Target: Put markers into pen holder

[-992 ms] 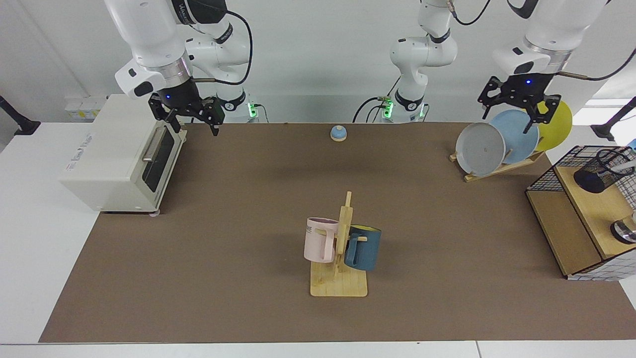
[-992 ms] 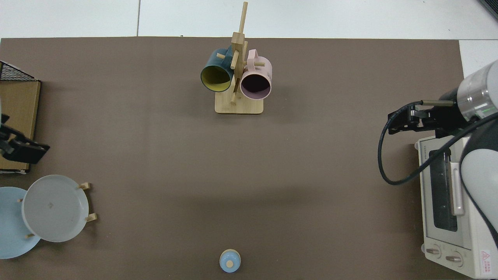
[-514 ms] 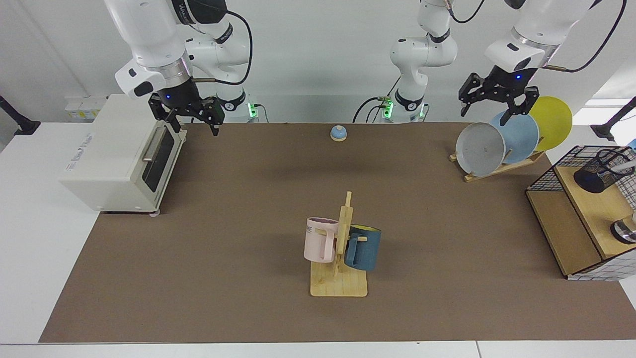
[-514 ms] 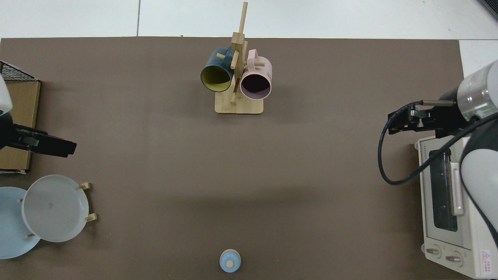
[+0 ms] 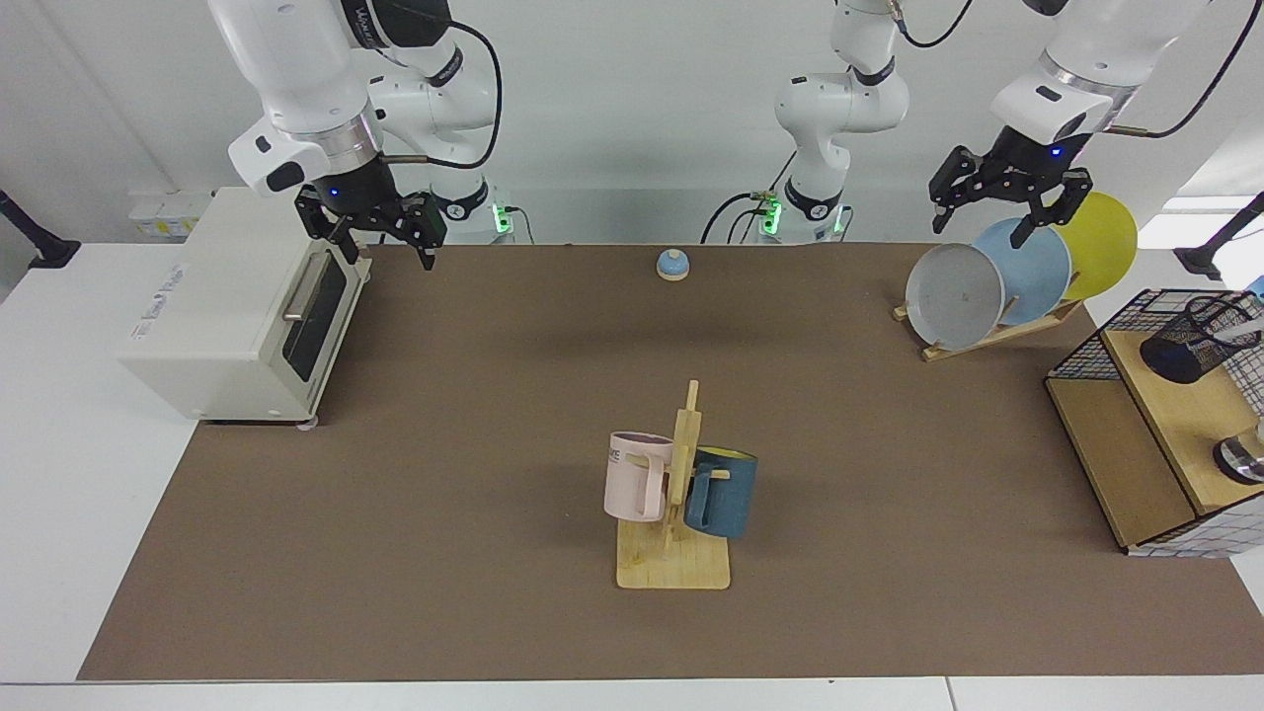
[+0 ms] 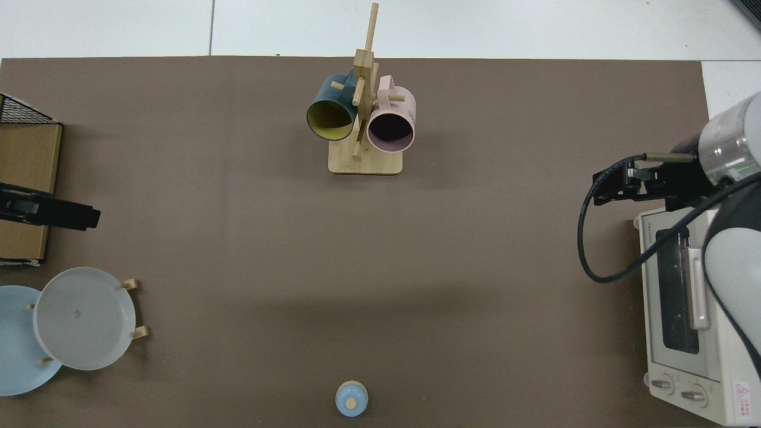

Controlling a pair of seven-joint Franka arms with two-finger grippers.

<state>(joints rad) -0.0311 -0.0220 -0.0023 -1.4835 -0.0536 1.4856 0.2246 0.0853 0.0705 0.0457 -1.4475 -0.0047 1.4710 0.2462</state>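
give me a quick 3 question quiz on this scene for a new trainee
1. True or false: the left gripper holds a marker.
2. Which mug hangs nearer the toaster oven in the facing view: A) pink mug B) dark blue mug?
3. Fill in: the pen holder sits on the ___ shelf inside the wire frame.

Key
1. False; its fingers are open and empty, above the plates.
2. A
3. wooden

pen holder (image 5: 1190,342) | small black wire-mesh cup | upright | on upper wooden board of wire-frame shelf (image 5: 1175,415) | marker: pale barrel leaning from cup, partly visible
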